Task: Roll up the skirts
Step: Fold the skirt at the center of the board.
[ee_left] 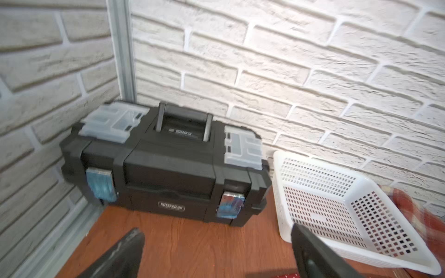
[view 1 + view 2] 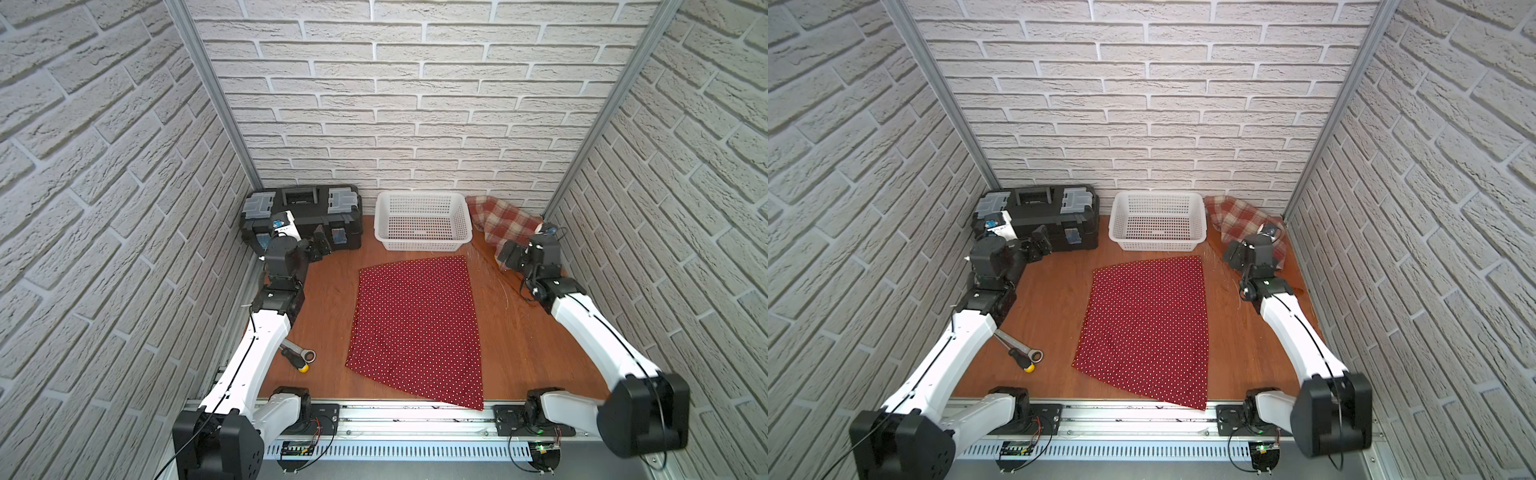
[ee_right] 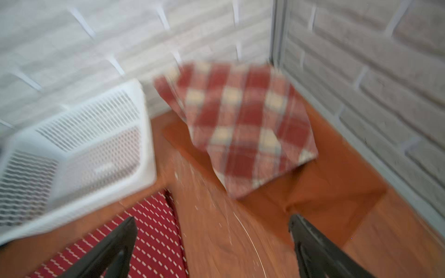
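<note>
My left gripper [image 1: 215,233] and right gripper [image 3: 213,220] have their fingers apart and empty. The dark red, white-dotted cloth skirt [image 2: 415,328] lies flat between them, evidently spread for rolling. The red-and-cream plaid cloth skirt [image 3: 240,120] is heaped just ahead of my right fingers, on top of the plain rust-orange cloth skirt [image 3: 325,190].

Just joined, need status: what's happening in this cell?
Nothing is held. The polka-dot skirt lies flat and unrolled in the middle. Both grippers are open: the left gripper hovers near the toolbox, the right gripper by the plaid skirt, which lies on the rust-orange skirt in the far corner beside the basket.
</note>
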`<control>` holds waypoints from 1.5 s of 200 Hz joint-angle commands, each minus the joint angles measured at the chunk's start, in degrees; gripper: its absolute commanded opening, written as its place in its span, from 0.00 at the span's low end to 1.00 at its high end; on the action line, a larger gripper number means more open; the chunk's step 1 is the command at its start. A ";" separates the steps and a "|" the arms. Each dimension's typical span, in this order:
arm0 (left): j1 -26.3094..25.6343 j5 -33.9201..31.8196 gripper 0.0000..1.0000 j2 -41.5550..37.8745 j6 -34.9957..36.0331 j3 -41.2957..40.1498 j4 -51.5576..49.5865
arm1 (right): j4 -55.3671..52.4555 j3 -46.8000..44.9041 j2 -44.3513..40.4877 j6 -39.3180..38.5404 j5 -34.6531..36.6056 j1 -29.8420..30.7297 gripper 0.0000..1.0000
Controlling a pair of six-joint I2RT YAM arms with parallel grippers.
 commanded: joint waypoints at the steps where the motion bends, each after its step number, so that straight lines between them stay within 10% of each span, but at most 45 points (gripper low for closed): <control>1: 2.08 3.20 0.98 -2.28 -9.97 -5.61 -9.62 | -20.98 7.13 5.30 -5.04 5.87 8.70 0.99; 55: 3.07 4.03 0.99 -6.27 -13.95 -11.48 -3.00 | -48.36 20.85 19.98 -0.82 57.94 27.77 0.99; 80: 3.09 6.56 0.99 -6.29 -13.08 -12.74 0.14 | -67.91 27.80 22.86 20.64 65.19 29.55 0.99; 96: 3.14 6.93 0.98 -6.78 -13.00 -12.73 0.39 | -66.01 28.79 21.89 17.46 66.14 32.04 0.98; 117: 3.07 7.23 0.98 -7.98 -13.27 -12.95 0.62 | -30.83 19.90 14.21 -19.80 46.63 35.04 0.85; 152: 3.00 9.71 0.99 -9.93 -12.83 -13.00 0.63 | -7.85 12.86 -3.08 -19.64 -14.72 34.26 0.87; 172: 3.00 10.13 0.98 -10.78 -15.43 -13.98 1.77 | 0.87 8.68 -10.42 -15.72 -29.80 29.79 0.91; 202: 4.01 16.87 0.96 -9.36 -23.43 -19.66 12.68 | -6.18 6.40 -14.00 -15.23 -19.27 27.28 0.87; 214: 4.71 25.82 0.68 -6.62 -22.43 -19.76 15.30 | -13.93 5.88 -13.33 -15.47 -16.64 27.31 0.69; 234: 0.64 28.97 0.00 -1.49 -14.98 -11.16 -1.82 | -19.79 1.07 -11.33 -7.21 -6.77 27.28 0.03; 266: -17.11 15.74 0.00 0.62 -13.59 -9.61 -9.10 | -16.84 -5.98 -5.35 -1.52 -4.75 26.86 0.03; 300: -23.80 18.53 0.00 13.15 -21.28 -13.71 2.29 | -13.84 -3.25 6.33 -0.43 -6.18 24.72 0.03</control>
